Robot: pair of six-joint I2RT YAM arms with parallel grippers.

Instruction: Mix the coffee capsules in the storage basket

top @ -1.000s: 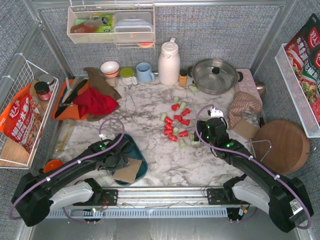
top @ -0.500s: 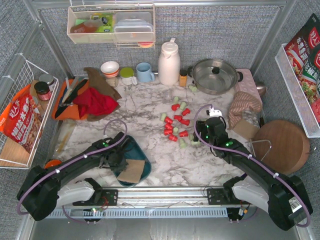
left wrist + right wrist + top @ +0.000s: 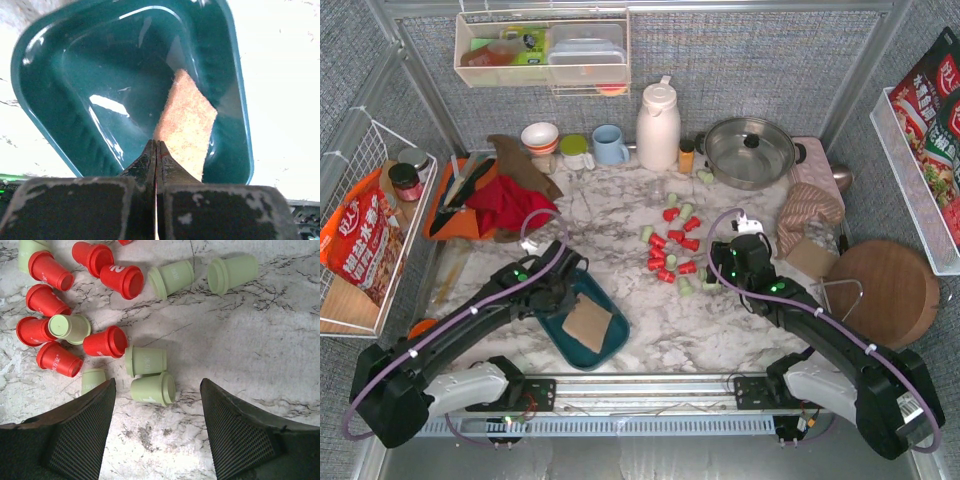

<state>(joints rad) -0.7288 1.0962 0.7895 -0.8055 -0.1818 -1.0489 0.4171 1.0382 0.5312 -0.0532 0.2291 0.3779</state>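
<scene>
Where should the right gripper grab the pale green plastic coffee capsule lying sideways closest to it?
Probably end to end, flat base and wide rim, coming straight down. The pale green capsule lies along the closing line of the open right gripper, and another green capsule crowds its far wall.

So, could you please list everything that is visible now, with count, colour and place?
capsules: about twenty, red and pale green, loose mid-table
basket: one, teal, near left
card: one, brown, inside basket
jug: one, white, table back
pot: one, steel, back right
mug: one, blue, back
cloth: one, red, left
tray: one, orange, left edge
board: one, wooden, right
left end effector: black, shut, above basket's back left part
right end effector: black, open, above green capsules
</scene>
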